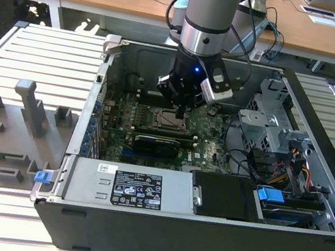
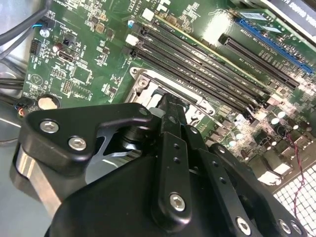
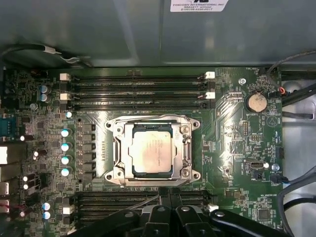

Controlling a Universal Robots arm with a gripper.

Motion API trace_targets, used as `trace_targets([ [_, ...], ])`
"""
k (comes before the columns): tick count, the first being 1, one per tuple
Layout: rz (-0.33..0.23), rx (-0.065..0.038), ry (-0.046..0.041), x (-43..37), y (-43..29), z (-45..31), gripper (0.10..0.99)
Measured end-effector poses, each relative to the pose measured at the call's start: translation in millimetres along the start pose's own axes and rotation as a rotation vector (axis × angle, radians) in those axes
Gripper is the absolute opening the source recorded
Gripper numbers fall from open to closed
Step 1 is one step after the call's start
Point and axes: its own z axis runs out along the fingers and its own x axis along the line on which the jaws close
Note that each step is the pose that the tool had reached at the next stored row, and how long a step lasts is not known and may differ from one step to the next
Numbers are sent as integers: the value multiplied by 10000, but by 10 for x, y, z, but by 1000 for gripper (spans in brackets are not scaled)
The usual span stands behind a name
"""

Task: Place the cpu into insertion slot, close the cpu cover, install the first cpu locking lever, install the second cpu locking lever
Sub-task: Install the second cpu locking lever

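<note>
Nearest the lens in the exterior view sits the power supply box (image 1: 135,187) with its label, along the front wall of the open computer case (image 1: 155,241); a blue latch (image 1: 270,195) lies at about 3 o'clock from it. Beyond, at 12 o'clock, the gripper (image 1: 181,110) hangs over the green motherboard (image 1: 209,146), its tips just above the insertion slot (image 1: 167,120). A grey fixture tray (image 1: 7,132) rests outside the case toward the exterior view's left. Second wrist view: black gripper links crowd the foreground, and the fingers (image 2: 170,106) come together in a narrow point over the slot's metal edge (image 2: 148,86); they look closed with nothing between them. Long memory slots (image 2: 207,64) run past at roughly 1 o'clock from the tip. First wrist view: the cpu (image 3: 152,152) lies flat and square inside the insertion slot, silvery top up. The cpu cover (image 3: 186,148) appears down around it, its window framing the chip. The fingertips (image 3: 170,193) sit at 6 o'clock from the socket, touching or just beside its edge, pressed together. Judgement: placing is done and the cover seems shut; whether either locking lever is latched cannot be told, so lever work is likely in hand or left.
</note>
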Motion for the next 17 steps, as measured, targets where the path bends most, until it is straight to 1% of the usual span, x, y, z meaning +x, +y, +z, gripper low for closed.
trace_targets([
  [7, 1, 1, 1, 1, -2, 45, 106],
  [13, 0, 0, 0, 0, -2, 69, 106],
  [17, -1, 0, 0, 1, -3, 132, 106],
])
